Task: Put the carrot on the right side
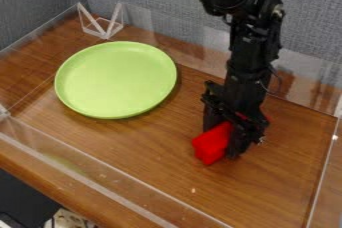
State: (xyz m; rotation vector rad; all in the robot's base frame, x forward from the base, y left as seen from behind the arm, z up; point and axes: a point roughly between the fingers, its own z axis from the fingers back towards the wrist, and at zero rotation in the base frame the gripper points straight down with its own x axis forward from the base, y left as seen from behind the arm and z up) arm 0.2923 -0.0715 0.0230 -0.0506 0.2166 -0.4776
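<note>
One bright red blocky carrot sat low over the wooden table, right of one round lime-green plate. One black gripper pointed down, fingers clamped on the carrot. One clear plastic corner bracket stood behind the plate.

Arm: all black, matte to slightly glossy finish. Upper section at 12 o'clock is bulky and rounded, with faint highlights on its curved housings. Below it, a narrower, boxy link with stepped, angular edges. End effector: black, blocky body, wider than the link above, with short dark fingers at 6 o'clock. Cables, screws and markings too dark and small to resolve.
</note>
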